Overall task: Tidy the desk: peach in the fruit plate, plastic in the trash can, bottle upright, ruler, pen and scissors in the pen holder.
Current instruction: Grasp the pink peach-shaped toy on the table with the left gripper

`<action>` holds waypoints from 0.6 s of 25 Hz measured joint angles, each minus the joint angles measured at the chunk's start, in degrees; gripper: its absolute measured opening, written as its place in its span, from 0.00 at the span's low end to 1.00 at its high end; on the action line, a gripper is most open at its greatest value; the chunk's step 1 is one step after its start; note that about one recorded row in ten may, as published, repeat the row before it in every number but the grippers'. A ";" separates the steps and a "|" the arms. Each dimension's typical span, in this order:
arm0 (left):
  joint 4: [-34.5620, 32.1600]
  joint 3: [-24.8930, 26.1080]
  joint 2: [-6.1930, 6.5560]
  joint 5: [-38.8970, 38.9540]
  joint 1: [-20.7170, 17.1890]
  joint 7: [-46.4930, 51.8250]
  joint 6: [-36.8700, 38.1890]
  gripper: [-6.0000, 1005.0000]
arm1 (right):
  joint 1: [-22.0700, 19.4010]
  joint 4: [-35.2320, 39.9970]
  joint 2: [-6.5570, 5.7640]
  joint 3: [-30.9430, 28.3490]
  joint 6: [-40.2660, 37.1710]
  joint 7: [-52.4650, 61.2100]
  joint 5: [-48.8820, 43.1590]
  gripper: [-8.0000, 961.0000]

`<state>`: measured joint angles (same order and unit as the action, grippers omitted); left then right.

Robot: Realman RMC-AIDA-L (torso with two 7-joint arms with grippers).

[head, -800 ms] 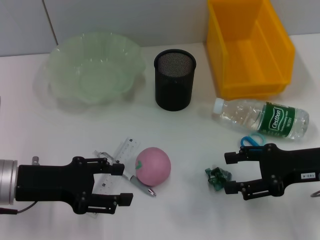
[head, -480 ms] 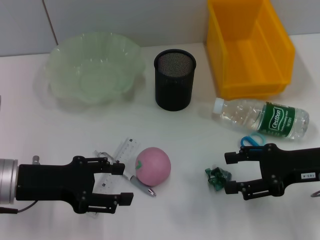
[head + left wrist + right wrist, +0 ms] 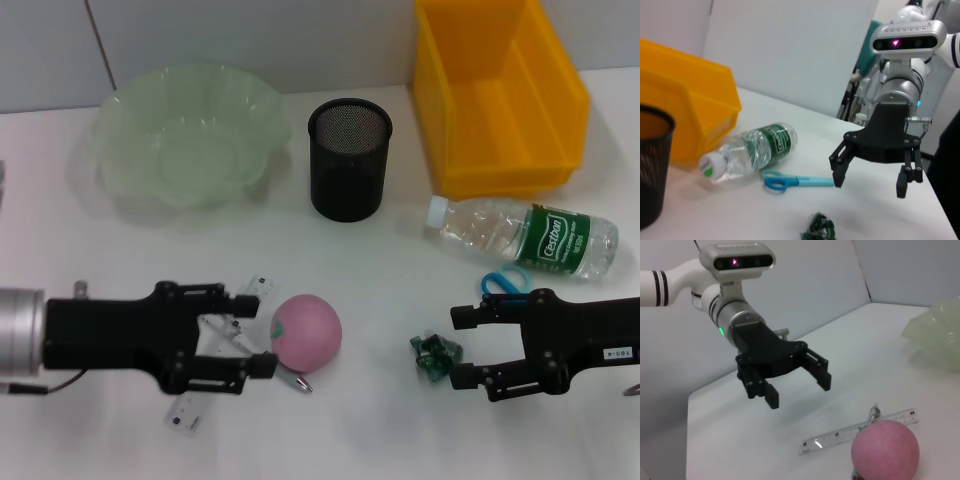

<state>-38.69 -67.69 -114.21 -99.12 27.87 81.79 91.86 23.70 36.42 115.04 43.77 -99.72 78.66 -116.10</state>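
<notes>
The pink peach (image 3: 307,333) (image 3: 885,450) lies on the white desk (image 3: 380,420), and my left gripper (image 3: 262,334) (image 3: 799,391) stands open just left of it, apart from it. That gripper covers the middle of the clear ruler (image 3: 262,287) (image 3: 840,437); the pen (image 3: 295,380) pokes out beside the peach. Farther right, my right gripper (image 3: 458,347) (image 3: 870,182) is open beside the crumpled green plastic (image 3: 435,352) (image 3: 817,230). The bottle (image 3: 525,237) (image 3: 752,150) lies on its side, with the blue scissors (image 3: 505,281) (image 3: 795,180) in front of it.
Along the back stand the pale green fruit plate (image 3: 120,105) (image 3: 935,335), the black mesh pen holder (image 3: 349,160) (image 3: 650,165) and the yellow trash can (image 3: 497,90) (image 3: 685,110). The peach and the crumpled green plastic lie between the two grippers.
My left gripper has moved right over the ruler, closer to the peach. The right arm and the objects have not moved.
</notes>
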 joint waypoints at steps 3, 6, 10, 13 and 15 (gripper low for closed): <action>-0.25 -0.03 -1.20 -2.94 2.93 -0.02 -1.65 0.78 | -0.17 0.03 -0.05 0.00 0.03 0.00 0.00 0.86; -0.46 0.19 -2.46 -5.67 4.75 -0.03 -3.48 0.78 | -0.29 -0.01 -0.14 -0.03 0.04 0.00 -0.06 0.86; -0.84 -1.28 -4.15 -10.21 8.34 0.91 -9.20 0.78 | -0.41 -0.04 -0.16 -0.28 0.06 0.00 -0.56 0.86; -0.36 -4.01 -4.24 -10.71 10.26 1.96 -12.46 0.78 | -0.41 -0.04 -0.19 -0.07 0.06 0.00 -0.64 0.86; -0.40 -5.31 -4.26 -10.75 10.48 2.13 -14.21 0.78 | -0.41 -0.04 -0.24 0.00 0.06 0.00 -0.66 0.86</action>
<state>-39.09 -73.00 -118.47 -109.87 38.35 83.93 77.65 23.29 36.38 114.80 43.77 -99.66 78.66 -116.75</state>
